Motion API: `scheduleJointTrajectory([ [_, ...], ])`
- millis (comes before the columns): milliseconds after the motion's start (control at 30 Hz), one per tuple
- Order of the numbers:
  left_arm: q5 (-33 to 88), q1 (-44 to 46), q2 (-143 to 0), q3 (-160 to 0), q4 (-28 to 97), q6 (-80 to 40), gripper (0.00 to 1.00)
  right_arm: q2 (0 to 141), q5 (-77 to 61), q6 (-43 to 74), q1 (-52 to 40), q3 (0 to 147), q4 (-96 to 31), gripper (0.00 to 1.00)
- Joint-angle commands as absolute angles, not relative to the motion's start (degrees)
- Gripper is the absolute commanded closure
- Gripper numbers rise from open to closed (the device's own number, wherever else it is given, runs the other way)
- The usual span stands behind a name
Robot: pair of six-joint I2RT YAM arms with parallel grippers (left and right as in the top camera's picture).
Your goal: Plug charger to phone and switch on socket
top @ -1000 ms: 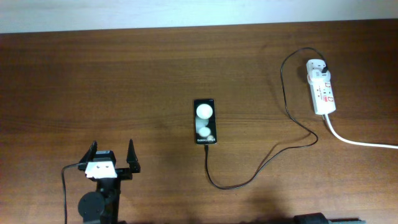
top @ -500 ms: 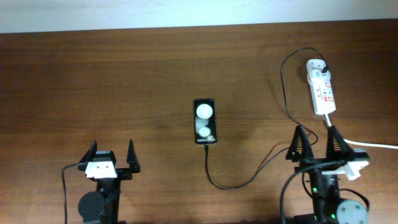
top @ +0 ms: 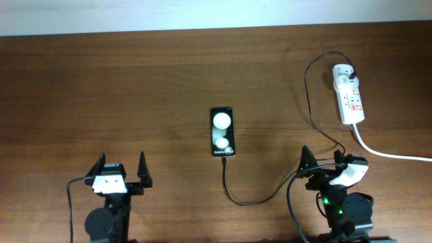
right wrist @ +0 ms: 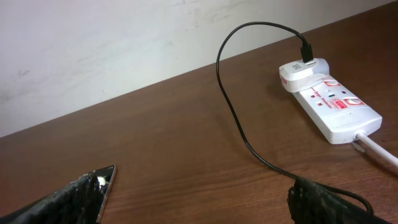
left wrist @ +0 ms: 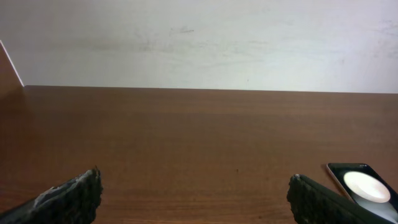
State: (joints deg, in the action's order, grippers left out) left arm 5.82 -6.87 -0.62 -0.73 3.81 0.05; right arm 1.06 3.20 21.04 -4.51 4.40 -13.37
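Socket (top: 350,94) by far-right corner of desk (top: 101,81), long axis far-to-near, just past right pincer (top: 326,167); left pincer (top: 121,169) well apart. Both released, holding nothing. Phone (top: 223,131) mid-desk, charger (right wrist: 217,62) tip at its near end, seating unclear.

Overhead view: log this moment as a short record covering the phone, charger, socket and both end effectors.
phone: flat, screen up, centre of view
charger: black cable from phone's near edge to white adapter on socket; seating at phone unclear
socket: far right, switch state unreadable
left end effector: open, empty, near left
right end effector: open, empty, beside the cable
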Motion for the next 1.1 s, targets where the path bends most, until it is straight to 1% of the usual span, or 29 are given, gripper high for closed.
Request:
scheduleJointTrajectory([
  [0, 6.44, -7.18, -0.34, -0.49, 3.95, 0.95, 0.01, 0.73, 3.51, 21.26, -4.86, 4.27, -14.13, 0.01],
  [167, 6.44, -7.18, -0.34, -0.49, 3.95, 0.95, 0.01, 0.25, 3.51, 21.26, -4.86, 3.9, -12.93, 0.01],
  [267, 6.44, -7.18, -0.34, -0.49, 3.95, 0.95, 0.01, 0.25, 3.51, 21.23, -4.86, 0.34, -4.19, 0.01],
  [467, 6.44, -7.18, -0.34, -0.49, 3.95, 0.95, 0.01, 0.25, 4.82, 20.88, -4.8, 0.32, -4.03, 0.01],
  [500, 6.44, -7.18, -0.34, -0.49, 3.95, 0.95, 0.01, 0.25, 4.75, 17.67, -4.8, 0.32, -4.03, 0.01],
  [567, 6.44, -7.18, -0.34, -0.49, 3.95, 0.93, 0.01, 0.25, 4.58, 5.26, -4.8, 0.32, -4.03, 0.01],
  [600, 6.44, -7.18, -0.34, -0.49, 3.95, 0.93, 0.01, 0.25, 4.58, 2.48, -4.8, 0.32, -4.05, 0.01],
  [1067, 6.44, -7.18, -0.34, -0.49, 3.95, 0.95, 0.01, 0.25, 4.58, 1.72, -4.8, 0.32, -4.08, 0.01],
])
